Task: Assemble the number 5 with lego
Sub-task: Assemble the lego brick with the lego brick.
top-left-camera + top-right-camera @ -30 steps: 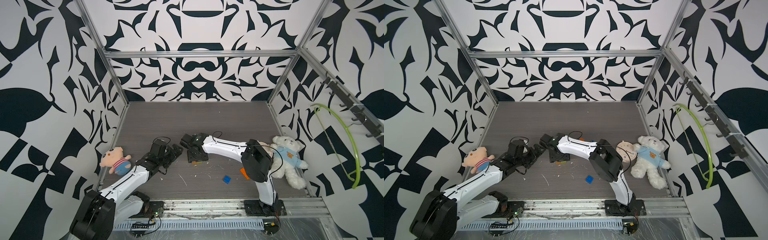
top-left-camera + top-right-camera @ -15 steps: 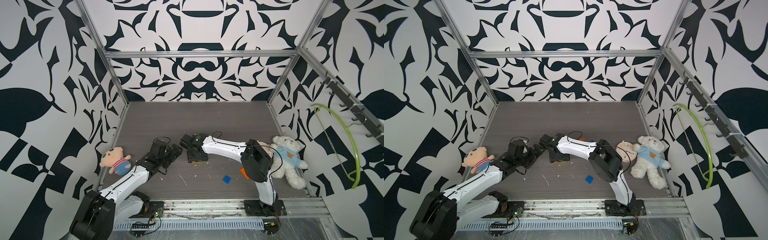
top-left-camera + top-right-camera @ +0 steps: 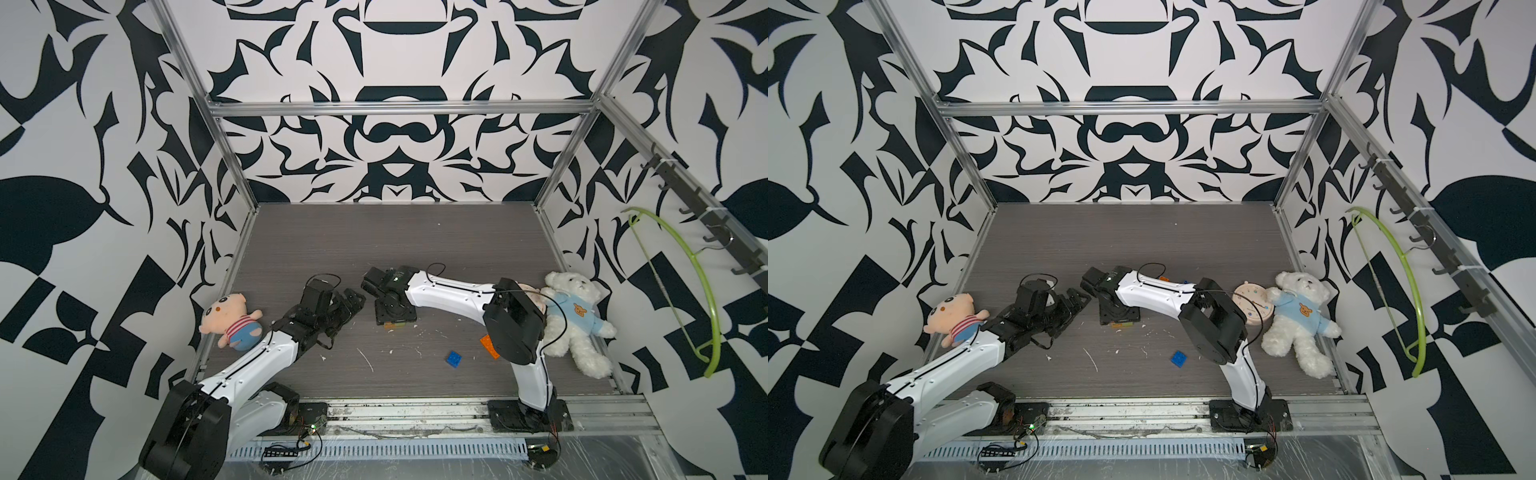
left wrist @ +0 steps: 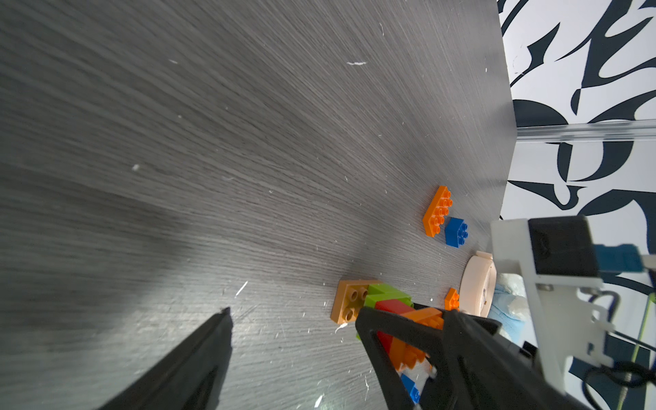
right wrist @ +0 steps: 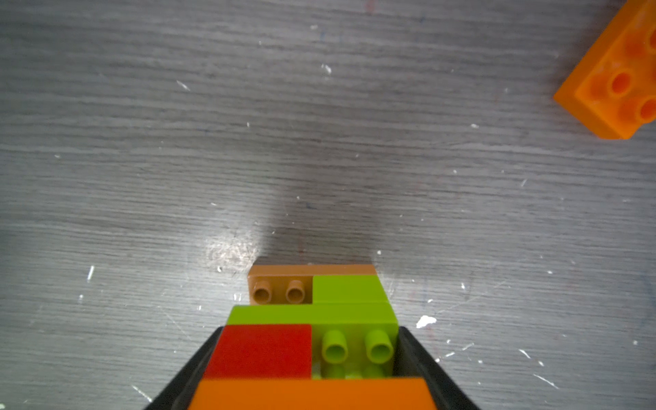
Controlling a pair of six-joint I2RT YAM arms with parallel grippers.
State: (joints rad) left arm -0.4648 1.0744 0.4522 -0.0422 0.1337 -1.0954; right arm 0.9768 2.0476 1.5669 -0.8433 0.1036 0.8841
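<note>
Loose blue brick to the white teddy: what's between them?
Between blue brick and white teddy, a top view shows an orange brick, partly hidden behind the right arm's black elbow.

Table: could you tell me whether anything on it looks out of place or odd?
Yes. A striped plush, a white bear and a clock lie at the table's edges, unrelated to the lego build. White flecks litter the wood. That build, in the right pincer, looks sound.
</note>
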